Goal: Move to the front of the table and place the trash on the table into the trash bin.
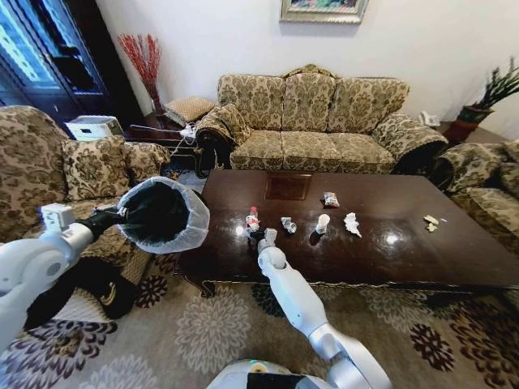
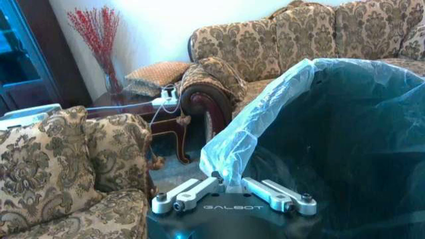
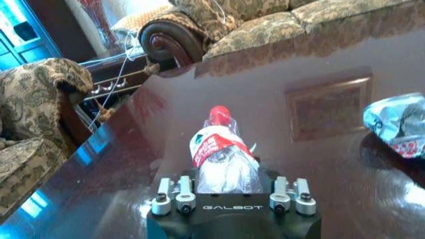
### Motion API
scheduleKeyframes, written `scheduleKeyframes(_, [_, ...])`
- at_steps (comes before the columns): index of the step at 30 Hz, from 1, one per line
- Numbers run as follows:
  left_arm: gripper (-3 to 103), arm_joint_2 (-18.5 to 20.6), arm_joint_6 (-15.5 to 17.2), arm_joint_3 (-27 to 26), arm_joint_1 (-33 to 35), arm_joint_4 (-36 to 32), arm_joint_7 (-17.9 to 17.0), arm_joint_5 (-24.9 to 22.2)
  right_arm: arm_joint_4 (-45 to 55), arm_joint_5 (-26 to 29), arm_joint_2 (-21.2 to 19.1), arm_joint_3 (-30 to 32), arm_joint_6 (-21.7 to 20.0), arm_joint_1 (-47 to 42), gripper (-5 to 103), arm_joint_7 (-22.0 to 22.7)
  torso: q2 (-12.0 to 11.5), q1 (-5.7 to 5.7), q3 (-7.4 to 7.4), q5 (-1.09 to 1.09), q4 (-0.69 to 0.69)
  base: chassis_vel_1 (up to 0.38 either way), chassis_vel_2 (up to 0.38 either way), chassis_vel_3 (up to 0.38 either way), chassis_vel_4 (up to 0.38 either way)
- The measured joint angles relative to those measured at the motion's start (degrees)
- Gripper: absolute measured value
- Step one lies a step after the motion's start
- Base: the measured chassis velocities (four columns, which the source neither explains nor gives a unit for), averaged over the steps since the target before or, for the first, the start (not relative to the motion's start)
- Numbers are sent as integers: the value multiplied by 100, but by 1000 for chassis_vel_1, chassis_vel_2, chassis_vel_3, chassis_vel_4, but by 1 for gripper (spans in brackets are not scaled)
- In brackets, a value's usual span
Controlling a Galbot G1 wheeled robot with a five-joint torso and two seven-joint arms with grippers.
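Note:
The trash bin [image 1: 162, 215], dark with a whitish bag over its rim, hangs in the air off the table's left end. My left gripper [image 1: 113, 217] is shut on the bin's rim [image 2: 229, 181], and the bin's dark inside [image 2: 345, 139] faces the left wrist camera. On the glossy brown table [image 1: 381, 259] a clear bottle with a red cap [image 1: 253, 219] lies on its side. My right gripper [image 1: 265, 236] is right at it. In the right wrist view the bottle [image 3: 222, 159] sits between the spread fingers of that gripper [image 3: 229, 191], which is open.
More trash lies on the table: a crumpled piece [image 1: 289, 224], a small white cup [image 1: 323, 224], a wrapper [image 1: 331, 199], a tissue [image 1: 351, 224] and yellowish scraps [image 1: 431, 221]. An armchair [image 1: 49, 178] stands to the left and a sofa [image 1: 316, 121] behind the table.

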Motion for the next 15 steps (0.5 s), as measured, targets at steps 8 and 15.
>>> scheduleKeyframes(8, [0,25,-7,0,9,15,-1,-7,108,160,-2,7,-83,-85,42,-14,0,0,0,0,0,0,0,0,0])
scheduleKeyframes(15, [0,272,42,-34,155,74,-42,-156,449,246,-2,61,-68,-278,22,-48,0,0,0,0,0,0,0,0,0])
